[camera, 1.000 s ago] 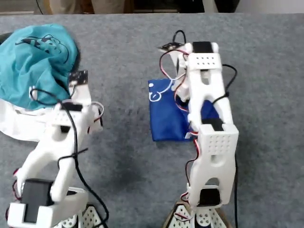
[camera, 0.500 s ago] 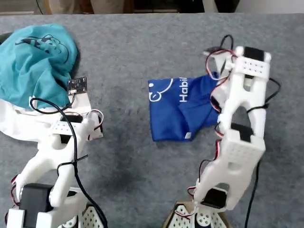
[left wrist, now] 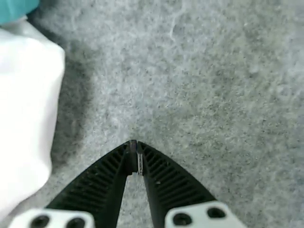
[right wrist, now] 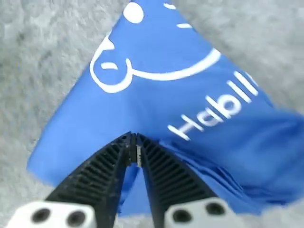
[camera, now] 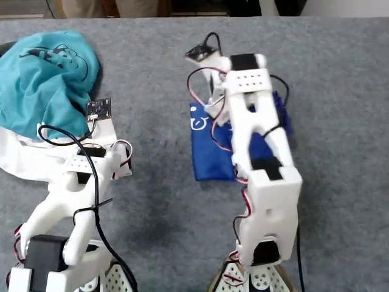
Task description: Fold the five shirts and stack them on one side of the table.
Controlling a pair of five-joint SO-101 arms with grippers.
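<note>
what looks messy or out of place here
The teal shirt lies crumpled in a heap on a white shirt at the far left, both unfolded. The blue shirt is folded, though its layers look uneven.

- A bench [camera: 152, 55] covered in grey, felt-like fabric spreads across almost the whole high view, from one side to the other.
- Seen close in the wrist views, this covering is fuzzy and mottled, with lighter and darker grey fibres mixed together.
- The bench's far edge runs straight along the top of the high view.
- Beyond that edge lies a dark strip [camera: 206, 6] of the room, too dim to make out.
- Pale tan shapes [camera: 97, 7] stand at the left of that strip; what they are cannot be told.
- A white patch [camera: 358, 6] fills the far right corner.
- The light is soft and even.
</note>
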